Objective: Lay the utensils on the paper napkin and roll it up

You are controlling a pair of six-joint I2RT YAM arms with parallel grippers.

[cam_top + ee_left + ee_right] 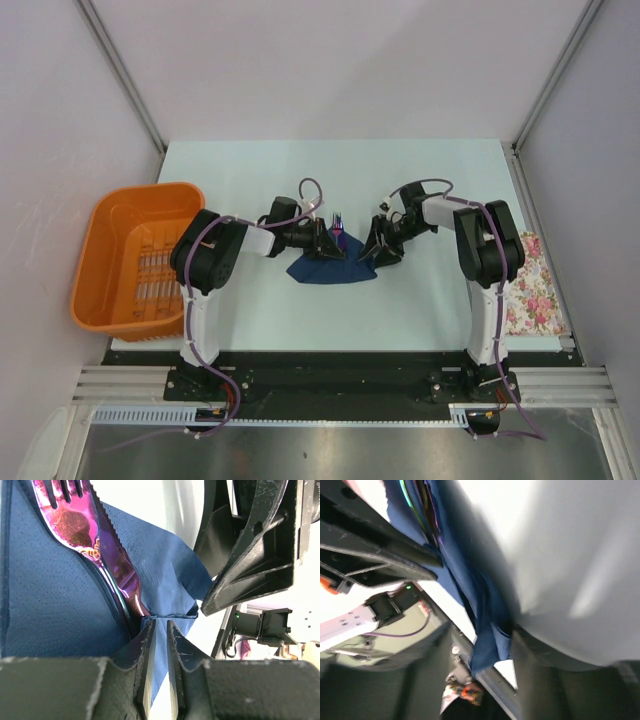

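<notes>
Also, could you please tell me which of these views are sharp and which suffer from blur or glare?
Top external: sharp and evenly lit, with only soft shadows. Left wrist: crisp, with bright glare on the glossy fork. Right wrist: heavily blurred, the napkin smeared and the table washed out.

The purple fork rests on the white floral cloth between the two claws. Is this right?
No, the surface is wrong. The purple fork rests on the dark navy paper napkin between the left claw and the right claw, as the left wrist view shows.
</notes>
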